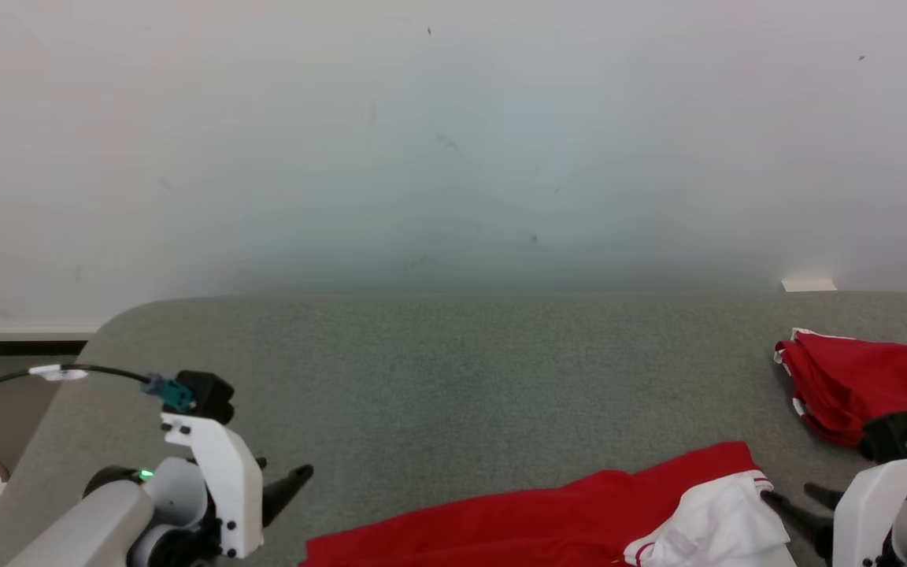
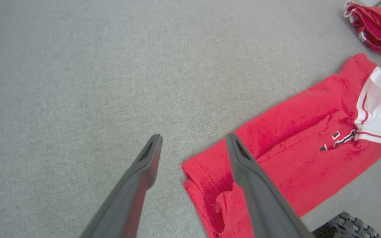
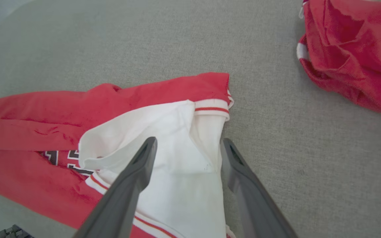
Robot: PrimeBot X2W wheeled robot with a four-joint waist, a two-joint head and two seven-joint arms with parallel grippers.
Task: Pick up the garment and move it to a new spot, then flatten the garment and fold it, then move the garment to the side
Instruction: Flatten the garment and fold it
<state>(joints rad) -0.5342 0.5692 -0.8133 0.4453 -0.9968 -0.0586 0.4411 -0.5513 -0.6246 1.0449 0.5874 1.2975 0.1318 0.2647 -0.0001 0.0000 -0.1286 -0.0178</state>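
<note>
Red garment (image 1: 548, 512): lies on the grey tabletop (image 1: 422, 370) at its near edge, between the two arms, as a long narrow band with a white sleeve (image 1: 713, 512) turned over its right end.
Left end effector (image 2: 193, 142): released, fingers spread wide above the tabletop just beside the garment's hem end, grasping nothing.
Right end effector (image 3: 189, 142): released too, fingers apart over the white sleeve with no cloth pinched between them.
Done, by my reading: the garment sits at a working spot and looks spread out and doubled lengthwise, so a first fold seems made.
Left, by my reading: the band is long, so at least one more fold across it, then the move to the side.
Other red heap (image 1: 863, 386): bunched at the far right, well apart from the band; it may mark the side spot, though I cannot tell.
Head view gives: the overall layout, with both arms, the tabletop's far edge and the pale wall (image 1: 453, 142).
Left wrist view adds: the hem end, its edges stacked in layers, and dark lettering (image 2: 337, 140) on the chest.
Right wrist view adds: the sleeve's striped cuff (image 3: 212, 109) and the loose flap of white cloth over the lettering.
</note>
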